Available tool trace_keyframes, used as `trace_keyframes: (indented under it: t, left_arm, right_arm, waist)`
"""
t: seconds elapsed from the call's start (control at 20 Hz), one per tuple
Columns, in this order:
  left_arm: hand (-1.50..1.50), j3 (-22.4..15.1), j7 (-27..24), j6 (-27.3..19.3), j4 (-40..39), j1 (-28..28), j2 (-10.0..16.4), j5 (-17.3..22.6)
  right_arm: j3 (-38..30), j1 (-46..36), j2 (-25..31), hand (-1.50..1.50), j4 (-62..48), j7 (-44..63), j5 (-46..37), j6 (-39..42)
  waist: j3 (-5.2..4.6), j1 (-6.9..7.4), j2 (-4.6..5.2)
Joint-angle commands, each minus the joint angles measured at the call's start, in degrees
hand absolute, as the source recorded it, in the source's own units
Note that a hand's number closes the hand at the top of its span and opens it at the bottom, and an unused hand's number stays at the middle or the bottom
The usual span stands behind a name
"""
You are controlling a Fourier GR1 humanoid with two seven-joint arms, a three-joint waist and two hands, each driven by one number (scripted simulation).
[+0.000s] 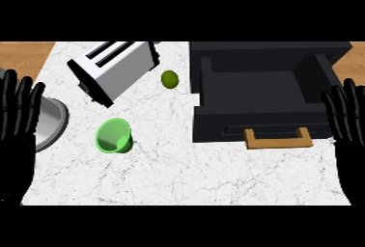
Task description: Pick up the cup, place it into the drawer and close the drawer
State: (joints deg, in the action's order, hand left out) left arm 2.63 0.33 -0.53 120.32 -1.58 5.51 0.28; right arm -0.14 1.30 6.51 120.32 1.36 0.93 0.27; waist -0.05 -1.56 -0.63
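Both hands are open with fingers straight up, the left hand [18, 128] at the left edge and the right hand [348, 120] at the right edge. Between them, on the white marbled counter [178, 178], the green cup [114, 136] sits upright, near and left of centre, well apart from the open dark drawer [214, 120] with its wooden handle [278, 143] on the right. Farther off lie a silver toaster [118, 67] and a small green fruit [169, 78]; a metal bowl [51, 123] sits at the left, and wooden floor [25, 53] shows beyond.
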Motion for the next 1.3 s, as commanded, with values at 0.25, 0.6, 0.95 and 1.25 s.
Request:
trace_keyframes:
  t: [0.25,0.6,0.95,1.25]
  left_arm:
    - [-1.5,1.42,-4.77,20.49,-7.31,-2.08,8.06,18.42]
    - [-1.5,7.22,4.42,20.91,-19.36,-3.6,7.47,29.91]
    - [-1.5,5.9,-3.44,20.16,-33.0,-7.85,5.62,18.96]
    - [-1.5,7.05,-13.78,23.1,-47.99,-8.79,6.84,13.18]
  right_arm:
    - [0.64,-3.26,-0.44,-1.5,0.36,-0.88,-0.87,-0.1]
    - [2.39,-6.7,0.7,-1.5,-6.28,4.76,2.24,4.21]
    - [-0.83,-7.7,1.75,-1.5,-9.44,1.66,3.31,7.24]
    - [0.63,-12.2,0.83,-1.5,-11.83,2.89,0.8,5.78]
  waist:
    - [-0.05,1.47,0.73]
    - [0.04,1.68,0.71]
    - [0.05,1.43,0.67]
    - [0.01,1.31,0.75]
